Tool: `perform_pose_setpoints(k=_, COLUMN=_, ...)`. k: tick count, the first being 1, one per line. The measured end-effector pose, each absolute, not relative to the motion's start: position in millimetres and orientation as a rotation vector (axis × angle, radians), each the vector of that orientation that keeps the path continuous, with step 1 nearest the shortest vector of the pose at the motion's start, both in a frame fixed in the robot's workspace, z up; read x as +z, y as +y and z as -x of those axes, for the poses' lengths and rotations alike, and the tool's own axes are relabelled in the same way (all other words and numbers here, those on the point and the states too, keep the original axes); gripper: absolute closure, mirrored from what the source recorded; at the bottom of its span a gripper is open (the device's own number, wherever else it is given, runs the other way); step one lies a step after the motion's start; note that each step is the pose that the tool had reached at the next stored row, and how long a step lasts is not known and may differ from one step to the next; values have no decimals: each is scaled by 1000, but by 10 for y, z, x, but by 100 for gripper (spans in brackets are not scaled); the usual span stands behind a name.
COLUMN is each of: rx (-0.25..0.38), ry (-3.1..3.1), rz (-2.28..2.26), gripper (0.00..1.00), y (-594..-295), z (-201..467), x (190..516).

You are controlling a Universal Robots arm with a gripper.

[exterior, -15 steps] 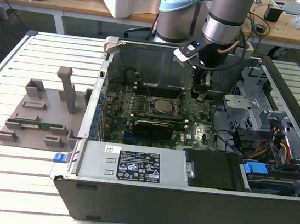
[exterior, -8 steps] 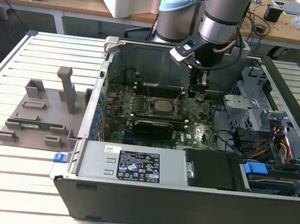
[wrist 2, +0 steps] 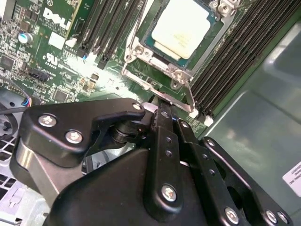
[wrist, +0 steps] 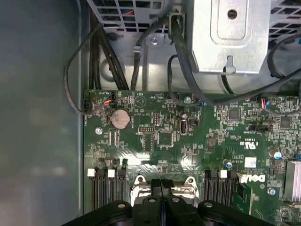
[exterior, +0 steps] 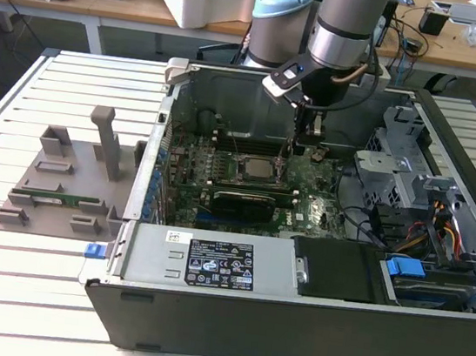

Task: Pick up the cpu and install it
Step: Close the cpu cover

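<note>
cpu (exterior: 261, 170) sits in the socket at the centre of the exterior view, inside the open computer case (exterior: 289, 325). In the second wrist view its pale metal lid (wrist 2: 181, 27) lies flat and square inside the socket frame (wrist 2: 155, 80), so it looks installed, not waiting for pickup. gripper (exterior: 292, 154) is down inside the case just to the exterior view's right of the socket. In the first wrist view the fingers (wrist: 155, 188) are clenched together with no gap showing, and I can't see anything pinched between them. In the second wrist view the tips sit right at the thin socket lever (wrist 2: 186, 96) — touching or just beside, can't tell which. Grey parts fixture (exterior: 62, 181) is on the exterior view's left, well apart. Handling call: the chip is probably light, thin and rigid, with a smooth lid that would slip under a face grip. The contact side and socket pins are likely fragile — grip opposite edges, keep it level, no pressing.
</note>
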State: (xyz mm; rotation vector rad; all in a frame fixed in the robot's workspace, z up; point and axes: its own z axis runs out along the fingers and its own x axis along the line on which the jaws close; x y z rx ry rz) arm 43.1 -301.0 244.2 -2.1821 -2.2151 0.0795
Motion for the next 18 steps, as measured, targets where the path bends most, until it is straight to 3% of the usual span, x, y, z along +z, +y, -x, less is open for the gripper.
perform_pose_setpoints(k=18, rx=79, ry=-2215, rz=2182, gripper=89, y=-3009, z=-271, x=2439)
